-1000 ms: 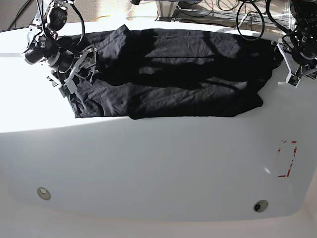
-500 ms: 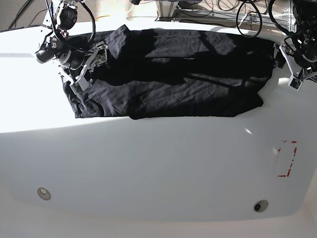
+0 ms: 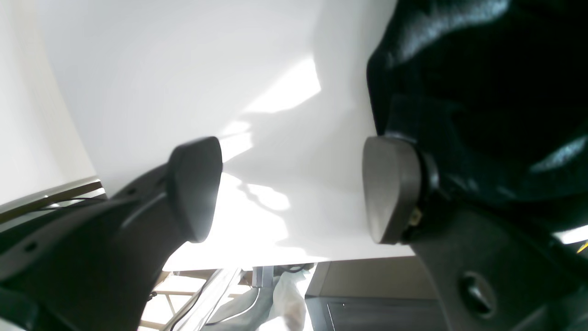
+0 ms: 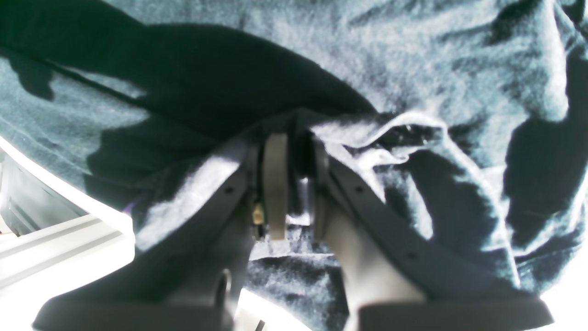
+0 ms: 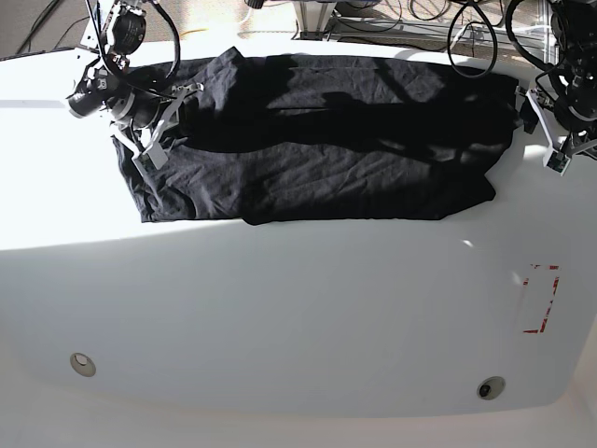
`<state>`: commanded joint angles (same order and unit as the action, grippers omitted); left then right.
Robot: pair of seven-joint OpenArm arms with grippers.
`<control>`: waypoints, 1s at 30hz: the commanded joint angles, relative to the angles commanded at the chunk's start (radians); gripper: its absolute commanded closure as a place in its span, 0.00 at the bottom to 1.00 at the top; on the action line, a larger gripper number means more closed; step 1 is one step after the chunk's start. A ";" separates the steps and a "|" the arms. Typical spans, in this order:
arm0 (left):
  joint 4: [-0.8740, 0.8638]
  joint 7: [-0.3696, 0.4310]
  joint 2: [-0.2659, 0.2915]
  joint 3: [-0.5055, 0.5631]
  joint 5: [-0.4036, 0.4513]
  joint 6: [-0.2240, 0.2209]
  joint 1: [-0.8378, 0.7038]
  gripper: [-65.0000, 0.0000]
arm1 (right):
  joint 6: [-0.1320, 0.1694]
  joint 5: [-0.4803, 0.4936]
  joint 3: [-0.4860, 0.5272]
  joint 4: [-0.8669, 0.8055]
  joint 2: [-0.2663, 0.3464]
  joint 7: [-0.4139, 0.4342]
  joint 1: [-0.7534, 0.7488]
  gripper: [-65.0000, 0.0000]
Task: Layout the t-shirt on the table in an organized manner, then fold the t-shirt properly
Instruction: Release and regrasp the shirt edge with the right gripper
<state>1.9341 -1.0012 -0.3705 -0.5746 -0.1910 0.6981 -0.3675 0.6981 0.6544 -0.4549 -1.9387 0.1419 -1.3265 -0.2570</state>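
Note:
The black t-shirt (image 5: 317, 140) lies spread out and wrinkled across the far half of the white table (image 5: 280, 308). My right gripper (image 5: 171, 110) is at the shirt's left end in the base view. In the right wrist view it (image 4: 296, 138) is shut on a raised fold of the t-shirt (image 4: 413, 69), with cloth draped over its fingertips. My left gripper (image 5: 543, 126) hovers just off the shirt's right end. In the left wrist view it (image 3: 294, 188) is open and empty over the bare table (image 3: 183, 69), with the shirt's edge (image 3: 482, 92) beside one finger. The purple tag does not show clearly.
A red dashed rectangle mark (image 5: 541, 299) is on the table at the near right. Two round metal discs (image 5: 82, 362) (image 5: 490, 386) sit near the front edge. Cables and frame parts (image 5: 373, 14) lie beyond the far edge.
My right gripper has moved a little inward over the shirt's left end and its jaws have closed on the cloth. My left gripper has shifted slightly and stays open.

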 joint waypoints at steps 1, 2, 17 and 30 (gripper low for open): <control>0.000 0.000 0.000 0.000 0.000 0.000 0.000 0.31 | 0.000 0.003 0.000 0.000 0.000 0.000 0.000 0.90; 0.000 0.000 0.000 0.000 0.000 0.000 0.000 0.31 | 0.000 0.003 0.000 -0.002 0.000 0.000 0.003 0.90; 0.000 0.000 -0.002 0.003 0.000 0.000 -0.002 0.31 | 0.000 -0.005 0.000 0.000 -0.021 0.000 0.115 0.90; 0.000 0.000 -0.002 0.002 0.002 0.000 -0.005 0.31 | 0.000 -0.005 -0.002 -0.008 0.008 -0.002 0.077 0.39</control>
<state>1.9341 -1.0012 -0.3721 -0.5731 -0.1895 0.6981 -0.3721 0.6981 0.6498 -0.4565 -1.9463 0.1496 -1.3280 -0.1803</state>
